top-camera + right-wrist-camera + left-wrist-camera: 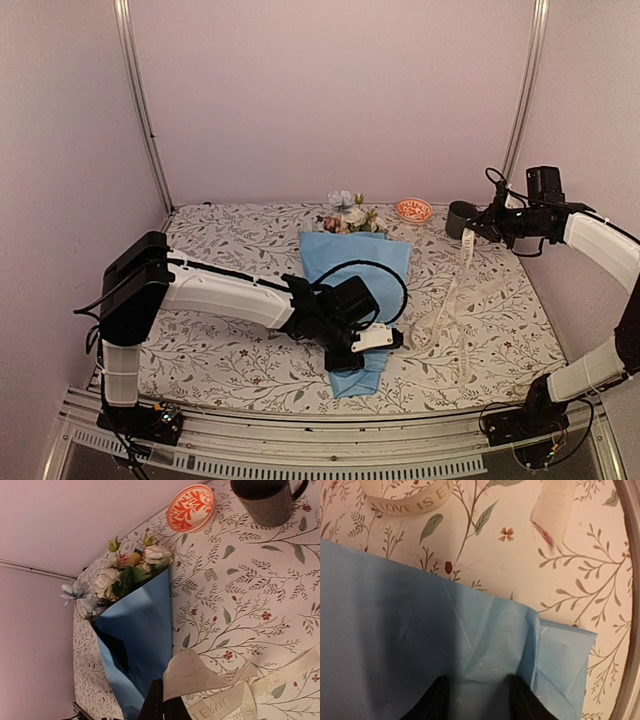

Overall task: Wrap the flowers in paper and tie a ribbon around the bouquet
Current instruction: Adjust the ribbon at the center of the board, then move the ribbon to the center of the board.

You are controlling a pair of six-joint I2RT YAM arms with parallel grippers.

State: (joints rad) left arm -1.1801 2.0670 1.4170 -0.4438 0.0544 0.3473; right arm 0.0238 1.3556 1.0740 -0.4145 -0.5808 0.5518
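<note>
Left wrist – left fingers apparently press down the paper – loose ribbon lies ahead.

My left gripper holds down the narrow near end of the bouquet, blooms pointing far. My right gripper, raised at far right, pinches the ribbon, which trails onto the tablecloth.

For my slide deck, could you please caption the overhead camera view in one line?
Left gripper presses down the narrow end of the bouquet while the raised right gripper holds up the ribbon.
</note>
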